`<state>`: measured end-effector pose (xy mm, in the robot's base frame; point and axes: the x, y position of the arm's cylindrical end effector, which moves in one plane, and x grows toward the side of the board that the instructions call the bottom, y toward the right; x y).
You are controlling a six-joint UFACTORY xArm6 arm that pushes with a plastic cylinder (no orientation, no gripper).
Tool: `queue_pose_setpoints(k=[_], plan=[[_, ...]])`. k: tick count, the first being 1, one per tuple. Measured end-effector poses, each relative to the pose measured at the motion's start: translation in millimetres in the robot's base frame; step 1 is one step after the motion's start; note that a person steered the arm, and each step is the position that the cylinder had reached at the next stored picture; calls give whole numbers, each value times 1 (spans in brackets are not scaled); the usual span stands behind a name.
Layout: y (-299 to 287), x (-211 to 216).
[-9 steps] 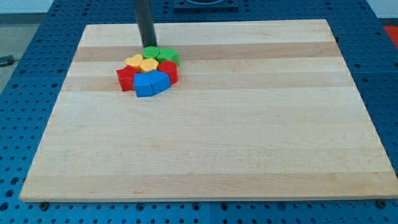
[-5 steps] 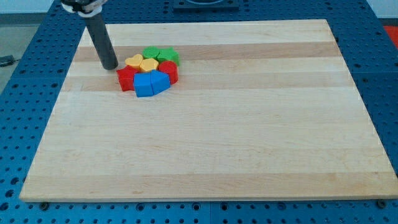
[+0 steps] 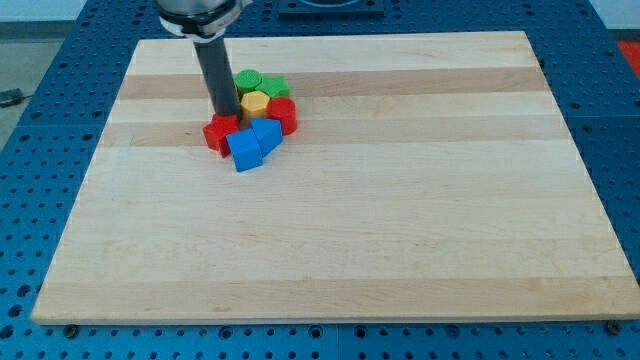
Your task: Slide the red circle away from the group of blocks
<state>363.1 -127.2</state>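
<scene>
A tight cluster of blocks sits in the upper left part of the wooden board [image 3: 400, 220]. The red circle [image 3: 284, 114] is on the cluster's right side, touching the yellow block [image 3: 255, 103] and a blue block [image 3: 267, 134]. A second blue block [image 3: 243, 151] lies at the bottom. Another red block [image 3: 220, 133] is at the left. Two green blocks [image 3: 248, 80] [image 3: 273, 88] are at the top. My tip [image 3: 226, 116] is against the cluster's left side, just above the left red block and left of the yellow one. The rod hides part of the cluster.
The board lies on a blue perforated table [image 3: 30, 180]. The arm's end [image 3: 195, 12] enters from the view's top edge, above the cluster.
My tip went from above the cluster round to its left, then right into it. The blocks shifted right. The blue ones turned. One yellow block is no longer visible.
</scene>
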Motion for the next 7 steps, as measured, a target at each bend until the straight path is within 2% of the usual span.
queue_pose_setpoints(k=[5,6,7], plan=[[131,0],[149,0],[135,0]])
